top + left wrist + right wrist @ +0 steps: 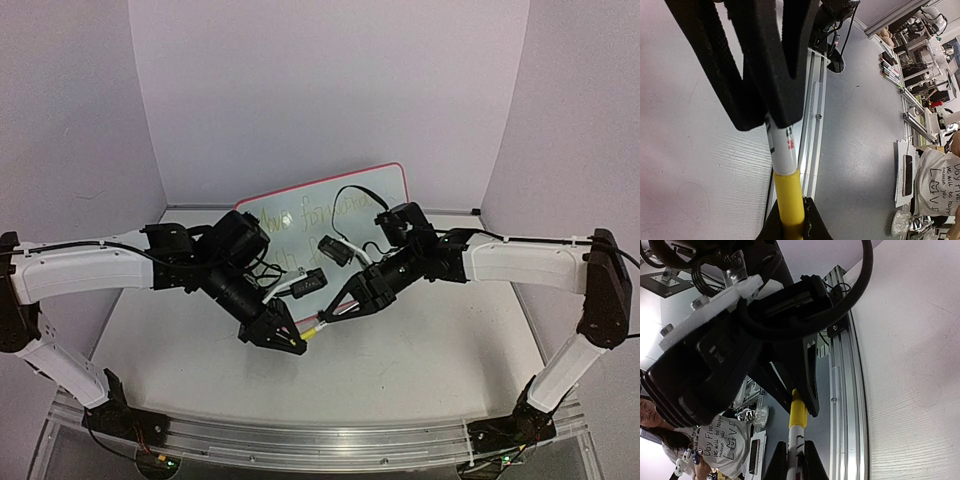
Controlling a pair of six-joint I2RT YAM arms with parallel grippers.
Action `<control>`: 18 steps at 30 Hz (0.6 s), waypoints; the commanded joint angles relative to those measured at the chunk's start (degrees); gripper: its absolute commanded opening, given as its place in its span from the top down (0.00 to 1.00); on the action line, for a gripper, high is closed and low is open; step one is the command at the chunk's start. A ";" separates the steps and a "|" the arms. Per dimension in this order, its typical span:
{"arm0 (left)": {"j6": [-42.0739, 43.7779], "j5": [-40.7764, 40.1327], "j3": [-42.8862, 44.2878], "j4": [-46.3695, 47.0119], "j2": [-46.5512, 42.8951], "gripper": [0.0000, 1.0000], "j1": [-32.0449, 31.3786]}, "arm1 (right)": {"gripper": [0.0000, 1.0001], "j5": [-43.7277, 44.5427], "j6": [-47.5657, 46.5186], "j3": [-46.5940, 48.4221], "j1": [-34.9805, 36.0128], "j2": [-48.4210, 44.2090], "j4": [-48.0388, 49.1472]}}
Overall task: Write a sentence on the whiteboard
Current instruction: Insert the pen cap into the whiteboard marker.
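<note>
The 2 arms meet over the middle of the bench (430, 365), their tips facing each other with a marker (328, 320) bridging them above the surface. The left gripper (298, 343) is clenched on the yellow cap (789, 197); in the left wrist view its fingers (771, 231) pinch that cap from both sides at the bottom edge. The right gripper (340, 311) is clamped on the marker's white barrel, and its broad black fingers (782, 65) cover the upper part of the barrel in the same view. The cap butts up against the barrel; whether it is fully seated I cannot tell.

The whiteboard (388, 192) sits at the far middle of the bench, behind both grippers and close to the back wall, its red-pink rim showing along the top and right edges. Whether it lies flat or leans is unclear. The sentence (300, 214) runs across it in thin yellow-green cursive, in 2 lines; the upper line is partly readable, the lower one is mostly hidden behind the arms. An aluminium rail (320, 440) lines the near edge of the bench.
</note>
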 commanded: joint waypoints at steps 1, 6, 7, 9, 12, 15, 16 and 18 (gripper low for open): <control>2.28 -0.44 6.78 16.95 0.57 1.00 -0.26 | 1.00 -0.15 -0.94 2.97 4.77 1.50 3.65; 2.63 0.03 8.19 17.34 1.71 1.00 -0.29 | 1.00 -0.05 -0.85 3.26 5.54 1.77 3.72; 2.66 0.02 8.29 17.49 1.79 1.00 -0.29 | 1.00 0.03 -0.80 3.26 5.69 1.83 3.72; 2.74 -0.17 8.45 17.95 1.76 1.00 -0.29 | 1.00 0.11 -0.76 3.19 5.90 1.85 3.72; 2.87 -0.46 8.76 18.40 1.77 1.00 -0.31 | 1.00 0.19 -0.68 3.19 6.31 1.89 3.72; 3.37 -0.58 9.13 17.41 1.94 1.00 -0.29 | 1.00 1.15 -0.86 2.88 6.32 1.38 3.60; 3.58 -0.97 9.02 16.66 1.78 1.00 -0.29 | 1.00 1.85 -0.93 2.73 6.19 1.00 3.49; 3.89 -2.79 8.23 14.88 0.97 0.98 -0.26 | 1.00 3.70 -0.88 2.01 5.25 -0.08 3.38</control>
